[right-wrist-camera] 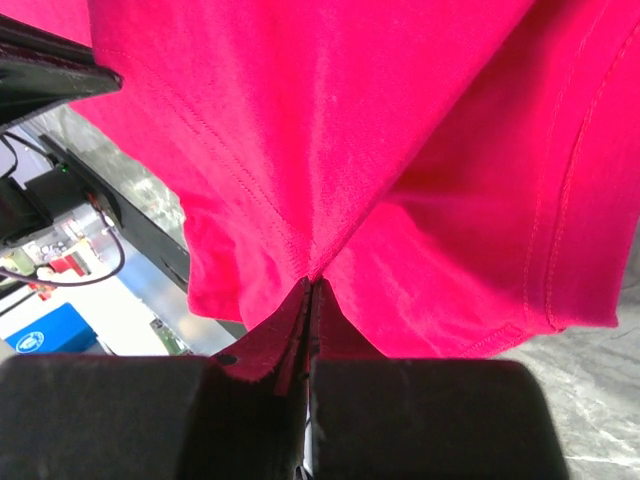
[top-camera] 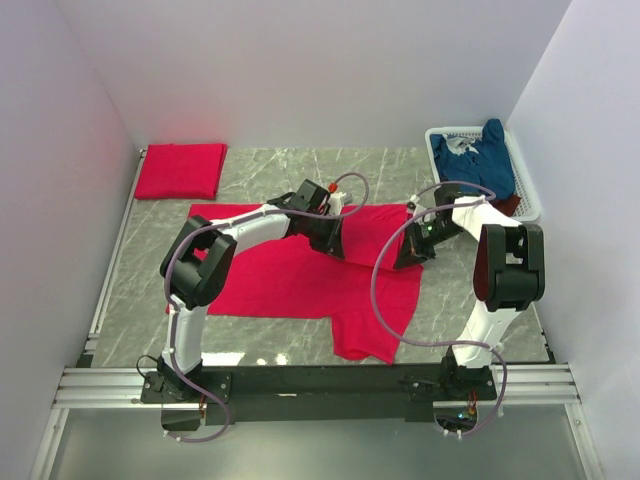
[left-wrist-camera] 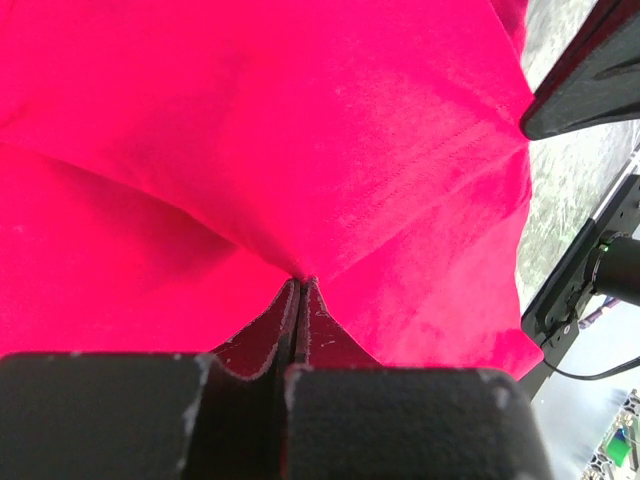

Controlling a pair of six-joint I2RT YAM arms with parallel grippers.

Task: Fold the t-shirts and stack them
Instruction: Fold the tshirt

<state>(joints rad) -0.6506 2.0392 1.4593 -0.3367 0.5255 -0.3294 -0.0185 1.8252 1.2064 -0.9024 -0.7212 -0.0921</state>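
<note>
A bright red t-shirt (top-camera: 290, 275) lies spread on the table's middle, one sleeve hanging toward the near edge. My left gripper (top-camera: 333, 243) is shut on a pinch of its cloth (left-wrist-camera: 300, 277) near the shirt's middle. My right gripper (top-camera: 411, 252) is shut on its right part, near a stitched hem (right-wrist-camera: 312, 275). The cloth pulls up into a peak at each set of jaws. A folded red t-shirt (top-camera: 181, 169) lies at the far left. A navy blue t-shirt (top-camera: 485, 157) fills a basket, with darker red cloth (top-camera: 510, 204) under it.
The white basket (top-camera: 436, 141) stands at the far right against the wall. A metal rail (top-camera: 110, 262) runs along the table's left edge. White walls enclose the left, back and right. Grey marble table (top-camera: 130, 300) shows left of the shirt.
</note>
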